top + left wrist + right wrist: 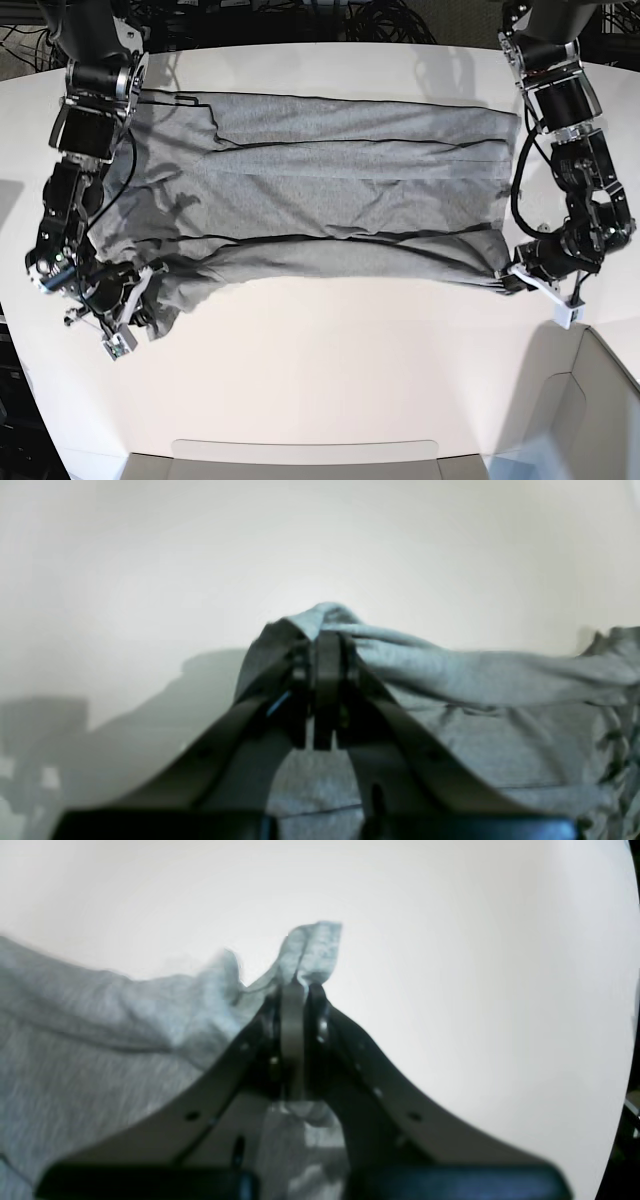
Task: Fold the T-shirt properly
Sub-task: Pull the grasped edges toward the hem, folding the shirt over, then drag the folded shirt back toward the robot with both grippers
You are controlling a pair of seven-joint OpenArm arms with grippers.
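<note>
The grey T-shirt [330, 190] lies spread across the white table, its near edge lifted and stretched between both arms. My left gripper [505, 281], on the right in the base view, is shut on one end of that edge; in the left wrist view the gripper [325, 635] pinches a bunched fold of T-shirt [450, 670]. On the left in the base view my right gripper [150, 298] is shut on the other end. Its wrist view shows the gripper [299, 987] clamped on a tuft of T-shirt [312, 947].
The white table [330, 370] stretches toward the near edge in front of the shirt. A pale box corner [590, 410] sits at the lower right. Cables [330, 18] lie behind the table's far edge.
</note>
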